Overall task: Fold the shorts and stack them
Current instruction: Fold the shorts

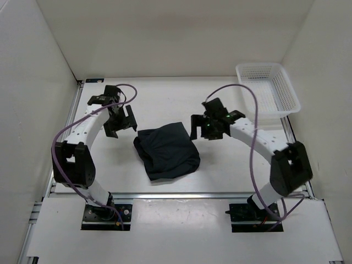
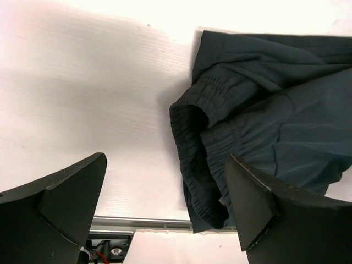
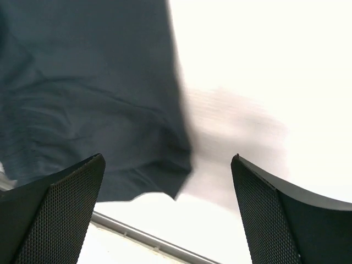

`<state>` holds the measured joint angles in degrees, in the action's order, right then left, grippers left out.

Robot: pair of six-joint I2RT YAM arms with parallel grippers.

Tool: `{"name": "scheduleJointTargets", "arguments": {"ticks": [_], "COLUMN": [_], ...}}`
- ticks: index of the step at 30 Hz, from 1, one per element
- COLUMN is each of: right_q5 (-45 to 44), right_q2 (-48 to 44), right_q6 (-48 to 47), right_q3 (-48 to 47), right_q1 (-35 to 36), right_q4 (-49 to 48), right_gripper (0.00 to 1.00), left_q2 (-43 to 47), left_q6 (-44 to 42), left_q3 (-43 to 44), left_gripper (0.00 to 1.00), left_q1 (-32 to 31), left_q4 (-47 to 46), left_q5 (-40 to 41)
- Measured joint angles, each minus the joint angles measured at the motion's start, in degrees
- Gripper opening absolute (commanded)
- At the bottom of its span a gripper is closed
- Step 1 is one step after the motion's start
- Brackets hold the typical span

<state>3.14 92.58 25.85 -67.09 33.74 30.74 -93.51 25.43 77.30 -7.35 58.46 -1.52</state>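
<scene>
Beside the shorts (image 1: 166,151), end effectors (image 1: 122,124) (image 1: 215,125) splayed, hovering

Top camera high overhead, facing down; both wrist cameras close above shorts (image 1: 166,151).

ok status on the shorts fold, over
Left gripper open, empty, left of the shorts. Right gripper open, empty, on their right. Shorts folded in a bundle between them. Nothing in the way; white basket far right corner.
</scene>
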Motion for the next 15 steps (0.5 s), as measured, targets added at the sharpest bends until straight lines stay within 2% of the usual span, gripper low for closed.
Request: {"name": "scheduleJointTargets", "arguments": {"ticks": [5, 9, 15], "right_q5": [-8.24, -19.76, -35.87], "right_q2": [-15.8, -29.64, -43.41], "right_q6": [-0.61, -0.57, -0.66], "right_q3": [0.02, 0.02, 0.11], "right_q1": [-6.27, -12.66, -15.37], "right_q4": [3.96, 8.02, 15.34], "right_gripper": [1.0, 1.0, 1.0], "left_q2": [5.42, 13.31, 28.26], "left_q6": [1.25, 3.89, 6.67], "left_q3": [0.44, -0.72, -2.01], "left_gripper": [1.0, 1.0, 1.0], "left_q1": [0.02, 0.11, 0.13], "left_q4": [1.07, 0.59, -1.05], "left_q5": [3.21, 6.38, 10.47]}}
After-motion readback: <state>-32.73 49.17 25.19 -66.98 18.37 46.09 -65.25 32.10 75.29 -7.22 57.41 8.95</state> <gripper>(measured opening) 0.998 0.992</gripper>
